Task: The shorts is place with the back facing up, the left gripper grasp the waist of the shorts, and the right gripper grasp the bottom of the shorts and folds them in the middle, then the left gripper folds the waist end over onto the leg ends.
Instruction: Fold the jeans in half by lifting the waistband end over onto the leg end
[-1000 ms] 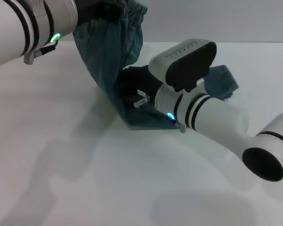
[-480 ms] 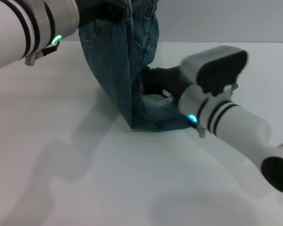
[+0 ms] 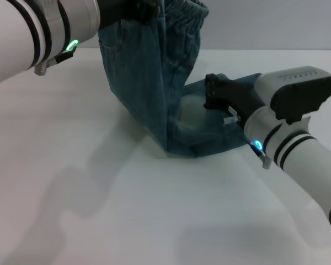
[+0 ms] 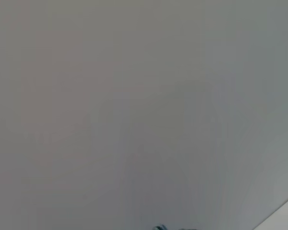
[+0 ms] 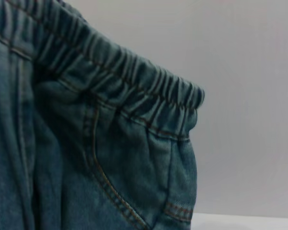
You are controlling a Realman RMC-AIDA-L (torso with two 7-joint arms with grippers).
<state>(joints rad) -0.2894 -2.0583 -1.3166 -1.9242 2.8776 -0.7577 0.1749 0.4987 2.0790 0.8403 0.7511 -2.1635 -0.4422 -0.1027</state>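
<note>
The blue denim shorts (image 3: 151, 94) hang in a steep sheet from my left gripper (image 3: 133, 10), which is shut on the waist (image 3: 183, 8) at the top of the head view. Their lower part lies flat on the white table (image 3: 71, 193), creased at the near edge (image 3: 182, 148). My right gripper (image 3: 211, 91) hovers just right of the hanging sheet, above the flat denim, holding nothing. In the right wrist view the ruffled elastic waist (image 5: 134, 81) and a pocket seam (image 5: 110, 187) fill the left and lower part of the frame. The leg ends are mostly hidden behind my right arm.
My right forearm (image 3: 298, 154) crosses the table's right side. The left forearm (image 3: 27, 33) fills the upper left corner. A grey wall (image 4: 144, 96) takes up the left wrist view. Bare white table lies in front and to the left.
My left gripper has held the waist nearly in place. My right gripper has pulled back to the right, off the fold near the crease.
</note>
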